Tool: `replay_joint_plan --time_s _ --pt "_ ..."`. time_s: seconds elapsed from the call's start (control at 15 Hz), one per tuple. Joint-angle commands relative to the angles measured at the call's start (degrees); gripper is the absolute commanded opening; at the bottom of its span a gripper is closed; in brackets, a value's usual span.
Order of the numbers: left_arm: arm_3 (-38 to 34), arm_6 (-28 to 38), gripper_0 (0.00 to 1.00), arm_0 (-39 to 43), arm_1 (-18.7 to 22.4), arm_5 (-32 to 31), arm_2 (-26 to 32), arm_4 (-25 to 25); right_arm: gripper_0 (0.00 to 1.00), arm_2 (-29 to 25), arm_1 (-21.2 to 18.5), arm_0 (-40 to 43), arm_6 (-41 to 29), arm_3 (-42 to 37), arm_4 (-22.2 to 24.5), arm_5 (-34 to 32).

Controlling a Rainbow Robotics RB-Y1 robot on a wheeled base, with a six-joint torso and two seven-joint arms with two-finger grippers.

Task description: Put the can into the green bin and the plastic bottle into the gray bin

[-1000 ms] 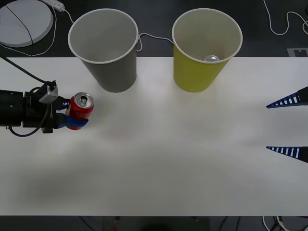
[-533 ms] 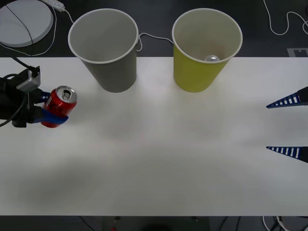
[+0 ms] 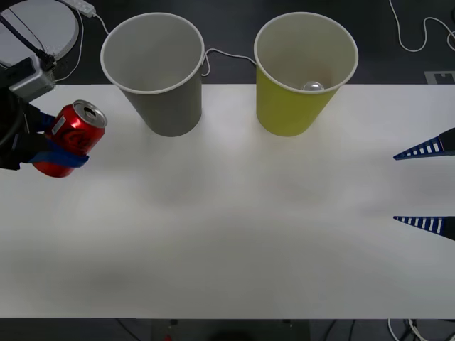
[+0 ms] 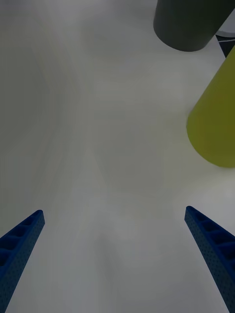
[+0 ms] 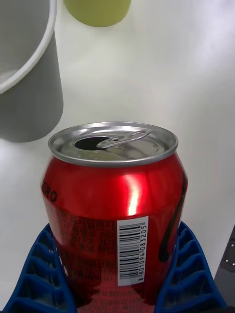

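My left gripper (image 3: 60, 145) is shut on the red can (image 3: 70, 137), held tilted above the table's far left edge, left of the gray bin (image 3: 156, 71). The left wrist view has the can (image 5: 113, 210) between blue fingers (image 5: 41, 274), with the gray bin (image 5: 27, 83) and green bin (image 5: 98, 11) beyond. The green bin (image 3: 302, 71) stands at the back right of centre, and a silvery object (image 3: 313, 87) lies inside it. My right gripper (image 3: 425, 186) is open at the right edge. The plastic bottle is out of view.
A white round disc (image 3: 35, 32) and cables (image 3: 419, 35) lie on the dark floor behind the table (image 3: 234, 234). In the right wrist view the green bin (image 4: 215, 122) and gray bin (image 4: 188, 24) stand ahead of the open fingers (image 4: 19, 244).
My left gripper has lifted the can and carried it left and up, tilting it. The right arm has not moved.
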Motion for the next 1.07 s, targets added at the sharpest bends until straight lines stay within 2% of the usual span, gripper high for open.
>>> replay_joint_plan --time_s 0.07,0.2,0.33,0.6,0.73,1.07 --pt "-2.89 5.98 0.00 -4.77 0.82 -4.92 -0.08 0.12 1.00 0.00 0.00 0.00 0.00 0.00 0.00 0.00" --pt "-4.56 9.58 0.00 -10.84 1.34 -7.56 -3.77 0.03 1.00 0.00 0.00 0.00 0.00 0.00 0.00 0.00" --pt "-4.64 13.10 0.00 -18.57 2.13 -7.74 -10.45 0.03 1.00 0.00 0.00 0.00 0.00 0.00 0.00 0.00" --pt "-0.51 13.89 0.00 -35.01 2.05 -7.74 -24.17 0.29 1.00 0.00 0.00 0.00 0.00 0.00 0.00 0.00" --pt "3.00 17.05 0.00 -43.97 -0.50 -7.74 -31.81 0.38 1.00 0.00 0.00 0.00 0.00 0.00 0.00 0.00" --pt "17.86 17.32 0.00 -63.84 -9.73 -4.31 -48.25 0.73 1.00 0.00 0.00 0.00 0.00 0.00 0.00 0.00"
